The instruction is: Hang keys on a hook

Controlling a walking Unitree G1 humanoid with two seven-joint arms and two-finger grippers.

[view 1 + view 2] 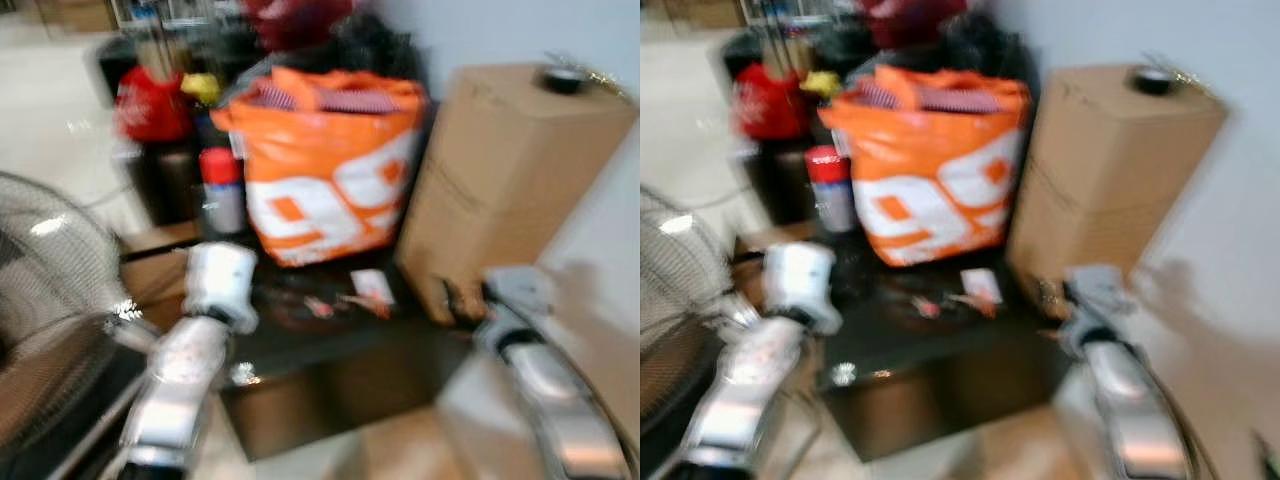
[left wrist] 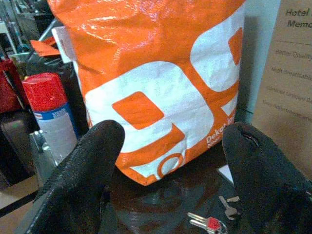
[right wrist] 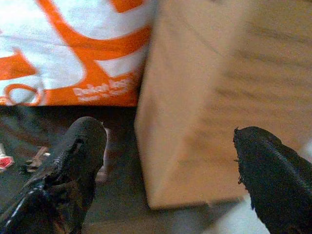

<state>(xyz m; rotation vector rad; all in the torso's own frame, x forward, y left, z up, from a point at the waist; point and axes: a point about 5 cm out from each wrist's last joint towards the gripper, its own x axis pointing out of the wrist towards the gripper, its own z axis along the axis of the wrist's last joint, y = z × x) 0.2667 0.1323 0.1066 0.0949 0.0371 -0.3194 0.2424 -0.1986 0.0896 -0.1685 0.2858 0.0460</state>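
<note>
Keys [image 2: 210, 222] lie flat on the dark table [image 2: 161, 195] — axis unclear; left gripper [image 2: 178, 161] and right gripper [image 3: 170, 161] both spread.

Keys [image 2: 210, 222] cut by frame edge.

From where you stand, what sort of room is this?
Probably a storage corner or entryway in a home, though that is a guess: a big orange bag and a tall cardboard box crowd a dark low table, with a fan beside it.

orange bag [image 1: 325, 165] and cardboard box [image 1: 510, 170] crowding keys [image 2: 209, 222], open dark tabletop [image 1: 330, 335] in front
</note>
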